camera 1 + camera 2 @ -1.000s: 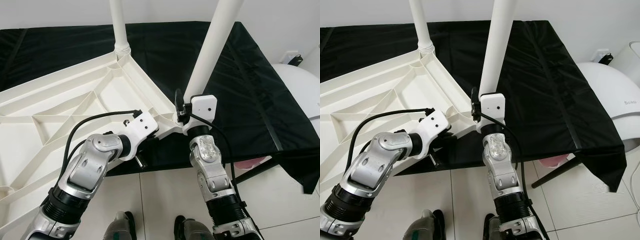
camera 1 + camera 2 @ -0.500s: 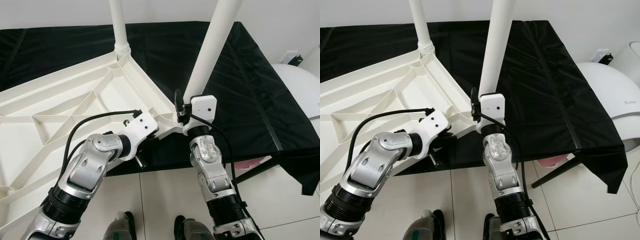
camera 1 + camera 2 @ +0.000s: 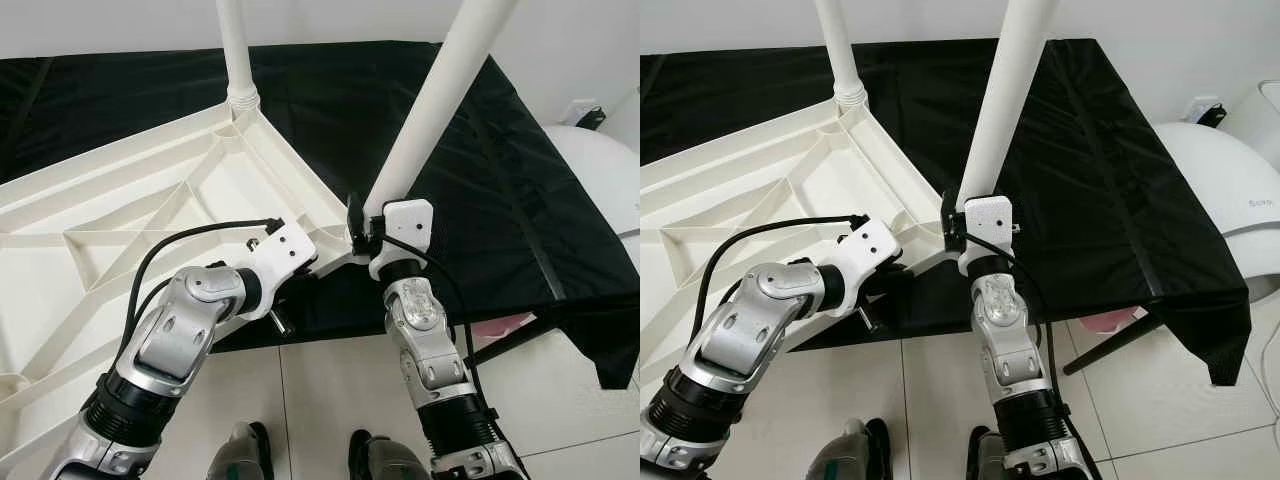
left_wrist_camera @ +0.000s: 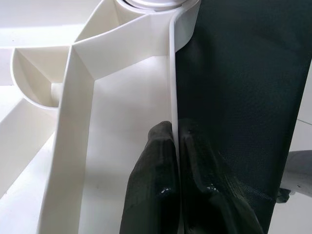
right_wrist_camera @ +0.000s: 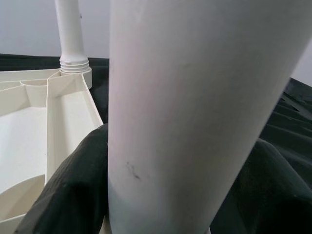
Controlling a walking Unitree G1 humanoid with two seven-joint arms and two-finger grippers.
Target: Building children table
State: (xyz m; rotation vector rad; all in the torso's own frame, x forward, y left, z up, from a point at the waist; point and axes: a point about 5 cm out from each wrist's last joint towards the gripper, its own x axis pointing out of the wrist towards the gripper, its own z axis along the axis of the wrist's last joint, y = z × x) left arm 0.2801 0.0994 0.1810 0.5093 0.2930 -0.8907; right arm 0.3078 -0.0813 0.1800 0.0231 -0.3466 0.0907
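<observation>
Gripping tilted leg (image 3: 438,105) w/ right hand (image 3: 362,222), left hand (image 4: 176,146) pinching tabletop rim (image 4: 171,73)

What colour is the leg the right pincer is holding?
White, plain; the leg shows best in the right eye view.

Bright, even indoor light; sharp, shadowless frames.

Silver jointed arms, white wrist housings, black cables
</observation>
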